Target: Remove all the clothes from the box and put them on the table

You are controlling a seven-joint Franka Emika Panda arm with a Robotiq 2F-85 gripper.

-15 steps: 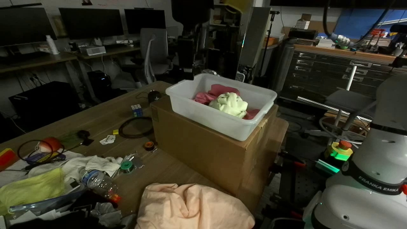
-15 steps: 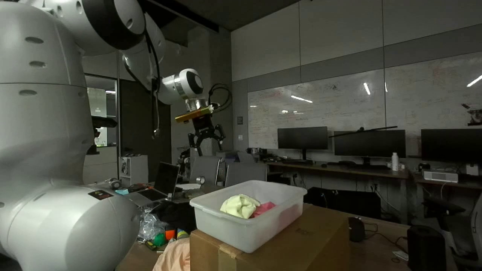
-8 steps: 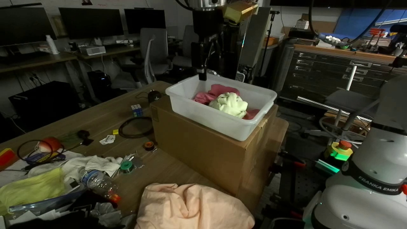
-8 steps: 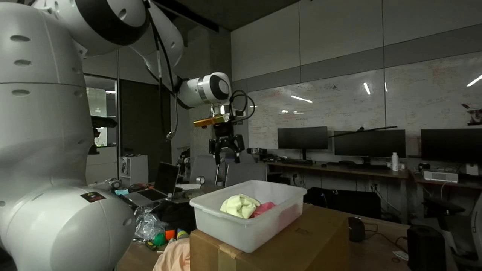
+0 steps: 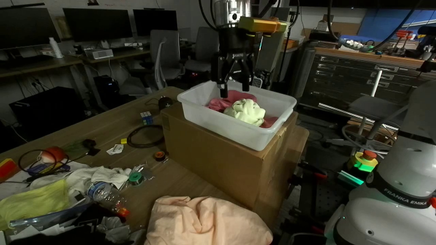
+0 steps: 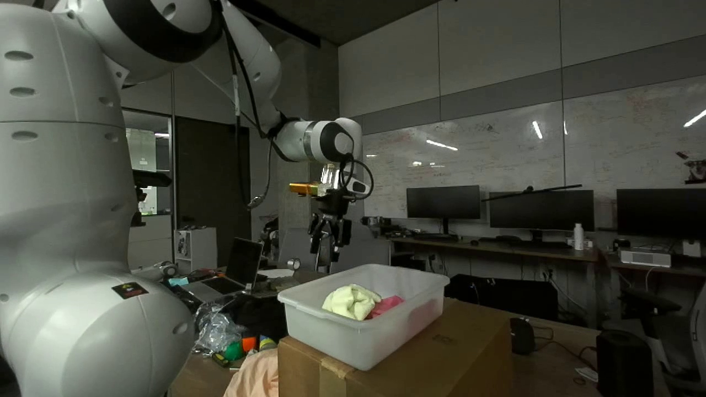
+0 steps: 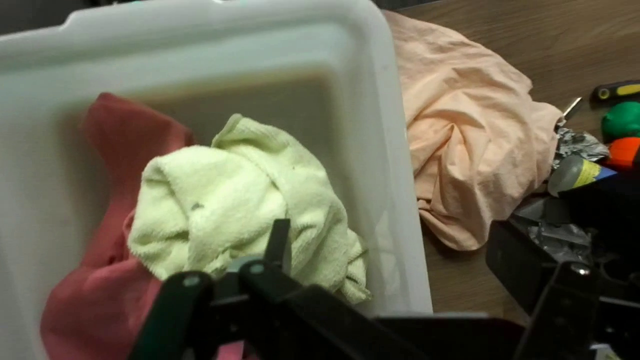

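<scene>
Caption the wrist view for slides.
Pale-green towel and red cloth in a white plastic tub, seen past open black fingers.

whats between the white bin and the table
A cardboard box: in an exterior view, the white bin rests on it and it stands on the table.

The light is dim, with white glare streaking the whiteboard.

The yellow cloth partly hides the red cloth. The wrist view's left edge crops the tub; in both exterior views the bottom edge crops the peach cloth.
</scene>
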